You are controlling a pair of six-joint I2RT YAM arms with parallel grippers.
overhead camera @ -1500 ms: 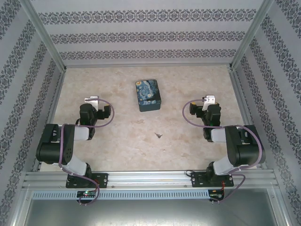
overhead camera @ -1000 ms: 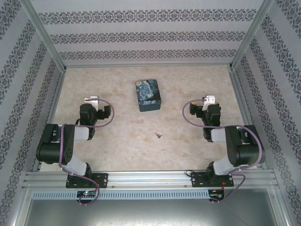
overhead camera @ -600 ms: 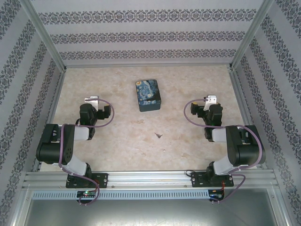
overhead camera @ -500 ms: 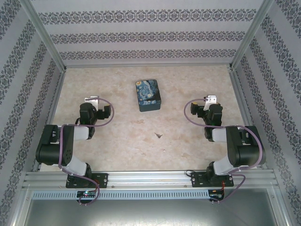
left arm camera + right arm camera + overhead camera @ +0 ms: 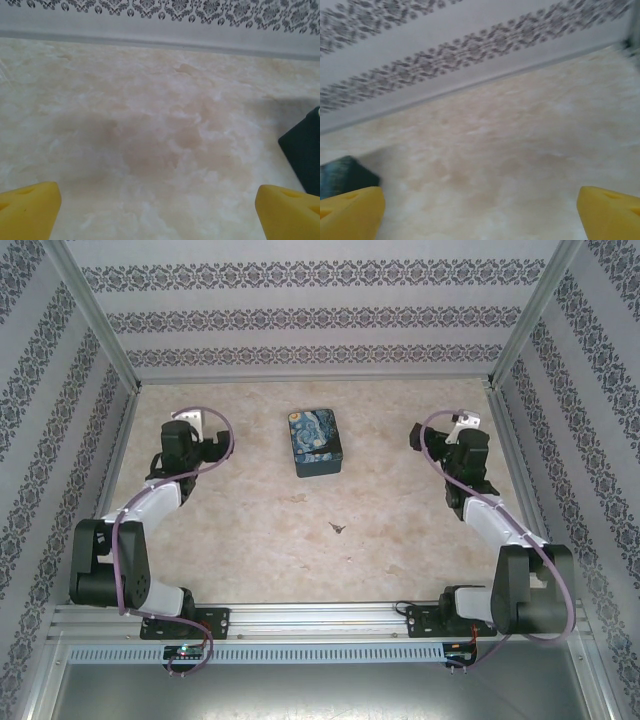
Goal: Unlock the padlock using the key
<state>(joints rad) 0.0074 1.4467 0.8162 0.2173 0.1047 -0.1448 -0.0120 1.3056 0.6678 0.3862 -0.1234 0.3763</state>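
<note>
While left claw and right claw gape empty, starry blue tin sits on marbled table.

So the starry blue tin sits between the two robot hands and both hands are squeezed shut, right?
No, both are open: the left gripper and right gripper each show yellow fingertips far apart in the wrist views. The tin does sit between them.
</note>
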